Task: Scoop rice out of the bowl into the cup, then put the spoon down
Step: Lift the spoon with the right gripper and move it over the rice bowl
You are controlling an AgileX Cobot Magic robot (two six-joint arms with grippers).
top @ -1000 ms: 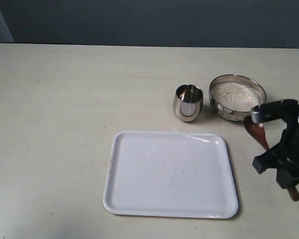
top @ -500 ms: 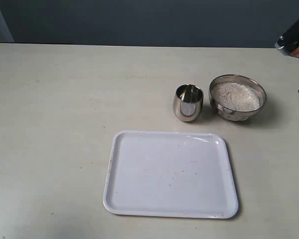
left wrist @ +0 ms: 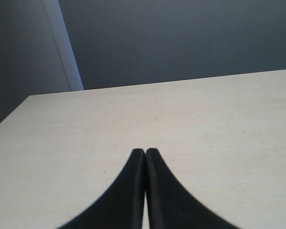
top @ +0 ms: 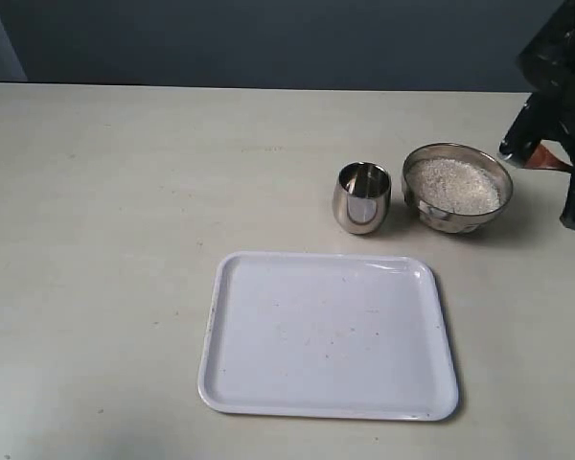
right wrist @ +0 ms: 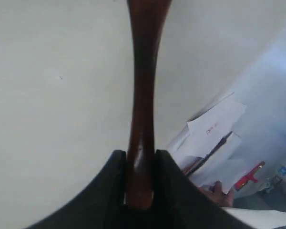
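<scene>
A steel bowl [top: 457, 188] holding a pale heap of rice [top: 452, 184] stands right of the steel cup [top: 361, 197]. My right gripper [right wrist: 140, 155] is shut on the dark wooden spoon's handle [right wrist: 142, 90]. In the exterior view this gripper [top: 556, 125] hangs above the table just right of the bowl, with a bit of reddish spoon [top: 553, 159] showing under it. The spoon's head is out of view. My left gripper [left wrist: 145, 151] is shut on nothing, over bare table, and does not show in the exterior view.
A white rectangular tray [top: 330, 334] lies in front of the cup and bowl. The pale table [top: 125, 240] stretches wide to the left. Papers and clutter [right wrist: 214, 129] show beyond the table edge in the right wrist view.
My right gripper lifted the spoon from the table right of the tray, swung up past the frame's top right, and has come down beside the bowl. Cup, bowl and tray have not moved.
</scene>
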